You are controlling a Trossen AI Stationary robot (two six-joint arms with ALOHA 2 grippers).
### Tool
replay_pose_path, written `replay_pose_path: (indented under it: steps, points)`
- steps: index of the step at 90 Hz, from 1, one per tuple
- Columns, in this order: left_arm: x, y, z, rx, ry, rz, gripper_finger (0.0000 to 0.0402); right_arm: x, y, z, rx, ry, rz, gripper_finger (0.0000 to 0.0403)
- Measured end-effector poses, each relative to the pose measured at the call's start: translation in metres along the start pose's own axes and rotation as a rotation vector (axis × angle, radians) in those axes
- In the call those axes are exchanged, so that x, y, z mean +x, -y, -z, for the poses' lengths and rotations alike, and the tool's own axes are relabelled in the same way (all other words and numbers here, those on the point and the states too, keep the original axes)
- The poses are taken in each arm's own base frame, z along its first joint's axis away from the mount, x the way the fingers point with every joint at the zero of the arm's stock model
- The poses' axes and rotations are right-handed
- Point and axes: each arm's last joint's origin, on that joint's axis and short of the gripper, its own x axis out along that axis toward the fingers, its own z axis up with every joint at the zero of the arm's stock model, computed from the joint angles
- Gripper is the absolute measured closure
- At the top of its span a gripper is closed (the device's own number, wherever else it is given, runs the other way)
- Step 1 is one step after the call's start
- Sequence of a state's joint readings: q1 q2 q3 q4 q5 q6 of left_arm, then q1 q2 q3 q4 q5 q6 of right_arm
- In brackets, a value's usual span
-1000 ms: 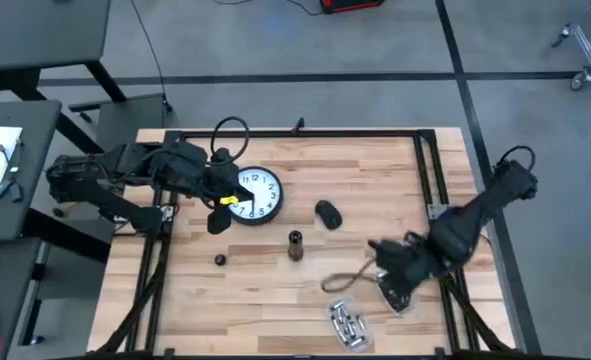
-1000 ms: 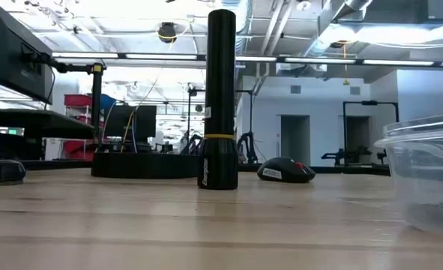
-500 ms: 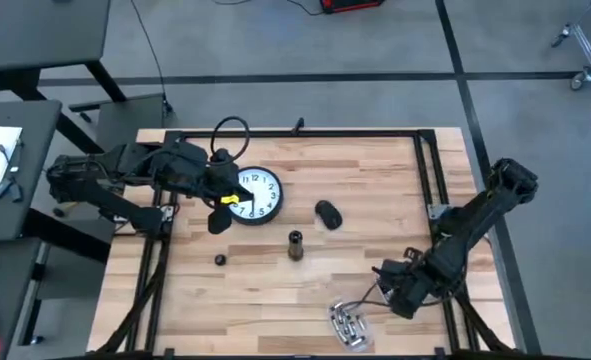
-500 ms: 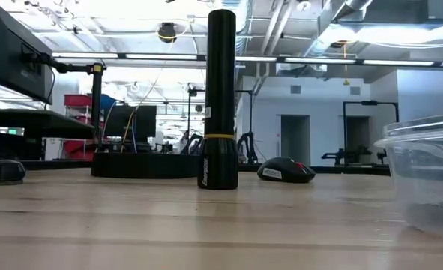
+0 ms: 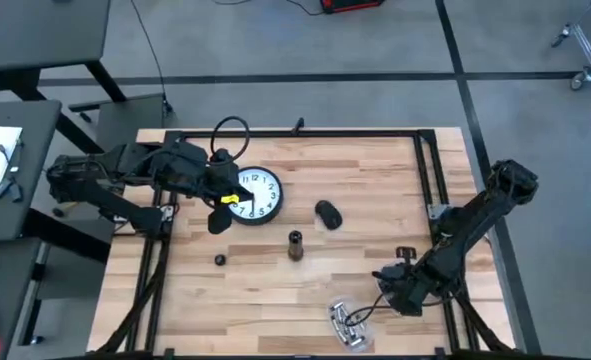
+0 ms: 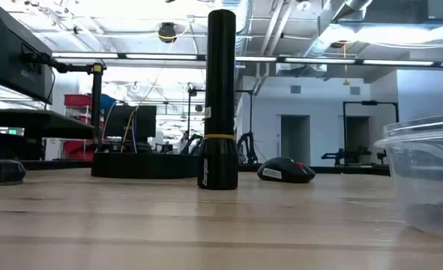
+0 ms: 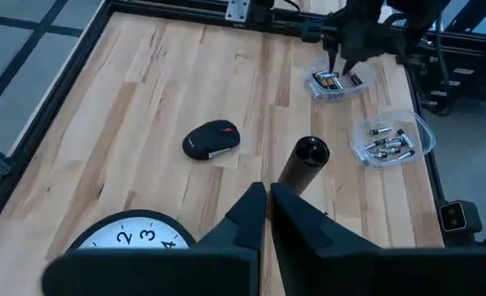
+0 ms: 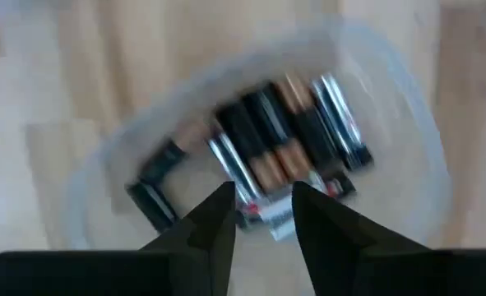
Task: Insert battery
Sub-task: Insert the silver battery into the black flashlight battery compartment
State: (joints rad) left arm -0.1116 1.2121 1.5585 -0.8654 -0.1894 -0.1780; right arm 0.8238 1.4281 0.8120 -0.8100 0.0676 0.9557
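A black flashlight (image 5: 295, 245) (image 6: 221, 97) stands upright on its wider end mid-table, its open battery end (image 7: 311, 151) up. My right gripper (image 8: 263, 210) (image 7: 341, 59) hangs open over a clear tub of black-and-copper batteries (image 8: 288, 156) (image 7: 338, 82) at the near right, fingertips just above them and touching nothing that I can see. In the high view that arm (image 5: 415, 285) hides this tub. My left gripper (image 7: 267, 210) (image 5: 220, 205) waits shut and empty at the wall clock's (image 5: 253, 193) left edge.
A second clear tub of small batteries (image 5: 347, 325) (image 7: 388, 141) lies at the near edge. A black mouse (image 5: 327, 213) (image 6: 285, 172) sits right of the clock, and a small black cap (image 5: 220, 260) (image 6: 4, 171) lies left of the flashlight. Bare wood surrounds the flashlight.
My right gripper has moved toward the table's near edge and come down over the tub of larger batteries, which it now covers in the high view. The flashlight has not moved.
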Motion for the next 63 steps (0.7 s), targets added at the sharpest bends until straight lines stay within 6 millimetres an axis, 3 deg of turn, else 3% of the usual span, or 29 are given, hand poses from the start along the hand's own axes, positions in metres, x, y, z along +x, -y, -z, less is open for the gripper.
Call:
replay_pose_path:
  steps: [29,49,63]
  points:
    - [0.0,0.0,0.0,-0.003,0.001,-0.006,0.0402,0.001,0.002,-0.003,0.229,-0.024,-0.01,0.0295]
    - [0.0,0.0,0.0,0.008,-0.001,-0.007,0.0402,0.008,0.011,-0.009,0.484,-0.035,-0.027,0.0295]
    - [0.0,0.0,0.0,0.013,-0.001,-0.007,0.0402,0.013,0.019,-0.011,0.559,-0.072,-0.013,0.0295]
